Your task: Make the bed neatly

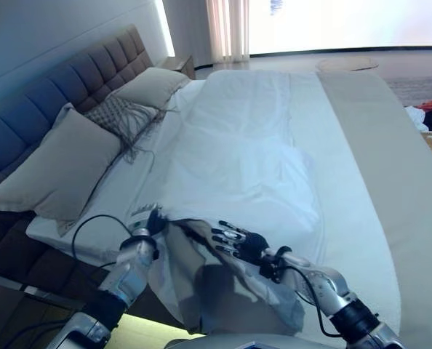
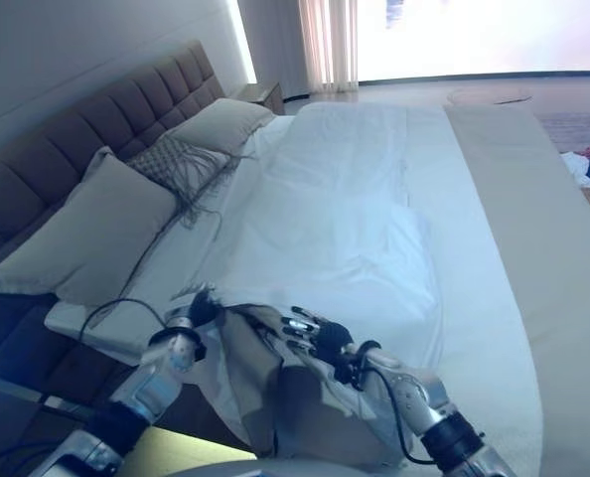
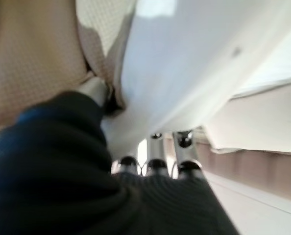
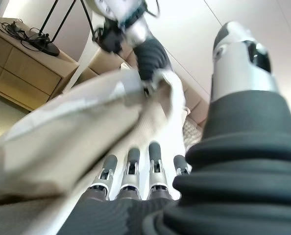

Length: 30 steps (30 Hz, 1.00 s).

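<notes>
Clearly the bed (image 1: 361, 218) was only partly made. A white duvet (image 1: 238, 167) lay along the mattress ahead of both hands, spread out but rumpled, with folds running down its middle. At its near corner the cover was turned back, showing a beige underside that hung over the edge of the bed.

The left hand (image 1: 149, 222) gripped that near corner, fingers curled round the cloth; its wrist view showed white and beige fabric bunched against the fingers. The right hand (image 1: 238, 243) sat just beside it on the turned-back fold, fingers straight and loosely spread, resting on the fabric rather than clutching it.

Beyond the left hand, toward the padded headboard (image 1: 70, 87), two beige pillows (image 1: 63, 163) and a patterned fringed cushion (image 1: 121, 116) lay at loose angles, not squared up. Past the right hand, a beige runner (image 1: 390, 160) stretched flat along the foot of the bed.

By the look of it, the corner was not yet pulled flat, the duvet needed smoothing, and the pillows needed straightening.
</notes>
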Motion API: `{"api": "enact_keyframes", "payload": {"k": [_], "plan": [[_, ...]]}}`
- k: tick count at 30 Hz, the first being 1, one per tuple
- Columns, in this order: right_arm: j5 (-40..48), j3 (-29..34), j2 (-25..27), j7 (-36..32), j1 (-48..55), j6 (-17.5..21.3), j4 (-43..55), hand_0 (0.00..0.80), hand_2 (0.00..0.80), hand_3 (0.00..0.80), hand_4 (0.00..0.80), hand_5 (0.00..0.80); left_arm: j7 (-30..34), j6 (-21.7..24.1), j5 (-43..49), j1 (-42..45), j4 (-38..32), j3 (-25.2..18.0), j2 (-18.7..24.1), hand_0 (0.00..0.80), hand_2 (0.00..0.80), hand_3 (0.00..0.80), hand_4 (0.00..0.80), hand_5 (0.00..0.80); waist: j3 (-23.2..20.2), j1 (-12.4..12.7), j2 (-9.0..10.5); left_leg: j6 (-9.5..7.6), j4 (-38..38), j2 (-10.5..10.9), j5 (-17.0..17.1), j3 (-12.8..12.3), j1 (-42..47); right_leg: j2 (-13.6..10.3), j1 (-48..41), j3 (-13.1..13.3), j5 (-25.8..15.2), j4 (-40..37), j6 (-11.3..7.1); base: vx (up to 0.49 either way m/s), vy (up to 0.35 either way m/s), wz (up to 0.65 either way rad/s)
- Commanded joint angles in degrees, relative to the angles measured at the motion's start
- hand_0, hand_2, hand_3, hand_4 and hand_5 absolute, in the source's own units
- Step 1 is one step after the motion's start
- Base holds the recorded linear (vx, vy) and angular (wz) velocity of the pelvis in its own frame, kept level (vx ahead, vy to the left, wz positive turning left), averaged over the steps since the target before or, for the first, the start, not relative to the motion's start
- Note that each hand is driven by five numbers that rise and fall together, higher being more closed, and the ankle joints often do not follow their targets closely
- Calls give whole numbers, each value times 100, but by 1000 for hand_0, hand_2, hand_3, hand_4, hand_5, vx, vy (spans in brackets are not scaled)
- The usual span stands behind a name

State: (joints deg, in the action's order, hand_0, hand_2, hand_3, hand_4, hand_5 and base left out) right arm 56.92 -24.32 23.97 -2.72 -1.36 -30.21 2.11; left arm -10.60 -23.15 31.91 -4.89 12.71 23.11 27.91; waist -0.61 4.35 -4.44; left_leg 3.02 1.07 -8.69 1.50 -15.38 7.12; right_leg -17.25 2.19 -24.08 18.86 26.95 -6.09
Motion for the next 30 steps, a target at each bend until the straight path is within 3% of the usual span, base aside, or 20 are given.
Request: {"api": "enact_keyframes", "payload": {"k": [1, 9, 15, 17, 23, 30], "plan": [[71, 509, -294, -29, 38, 158, 376, 0, 0, 0, 0, 0, -112, 76, 188, -237, -660, -864, 956, 800, 800, 800, 800, 800, 157, 242, 314, 213, -196, 91, 54, 316, -150, -152, -613, -161, -2655, -2713, -581, -39, 5, 2], [281, 1718, 4, -393, 948, 800, 434, 0, 0, 0, 0, 0, -535, 558, -1055, 626, -435, -2011, 1394, 800, 800, 800, 800, 800, 171, 119, 337, 238, -198, 106, 47, 284, -169, -134, -521, -100, -2604, -2668, -591, -36, 7, 2], [242, 2779, 197, -480, 1355, 1107, 94, 0, 0, 0, 0, 0, -918, 805, -2000, 1351, 218, -2724, 1239, 800, 800, 800, 800, 800, 192, 14, 343, 252, -187, 119, 31, 215, -157, -111, -451, 17, -2597, -2683, -589, -6, 33, -2], [247, 3037, 231, -545, 1417, 1205, -90, 0, 0, 0, 0, 0, -1066, 1146, -2262, 1551, 538, -2991, 1182, 800, 800, 800, 800, 800, 206, -6, 348, 261, -202, 109, 24, 184, -145, -90, -441, 26, -2580, -2704, -582, -25, 31, -5], [275, 3487, 287, -501, 1546, 1576, -553, 0, 0, 0, 0, 0, -1310, 1400, -2189, 1957, 772, -3662, 1368, 800, 800, 800, 800, 800, 237, 65, 371, 280, -207, 70, 26, 177, -167, -73, -431, -22, -2522, -2679, -554, -9, 11, -2], [323, 3575, 164, -311, 1637, 1513, -765, 0, 0, 0, 0, 0, -1772, 1208, -2524, 2220, 1186, -4241, 1246, 800, 800, 800, 800, 800, 188, 128, 362, 289, -204, 102, 23, 218, -176, -99, -435, -43, -2491, -2656, -547, 8, 44, -3]]}}
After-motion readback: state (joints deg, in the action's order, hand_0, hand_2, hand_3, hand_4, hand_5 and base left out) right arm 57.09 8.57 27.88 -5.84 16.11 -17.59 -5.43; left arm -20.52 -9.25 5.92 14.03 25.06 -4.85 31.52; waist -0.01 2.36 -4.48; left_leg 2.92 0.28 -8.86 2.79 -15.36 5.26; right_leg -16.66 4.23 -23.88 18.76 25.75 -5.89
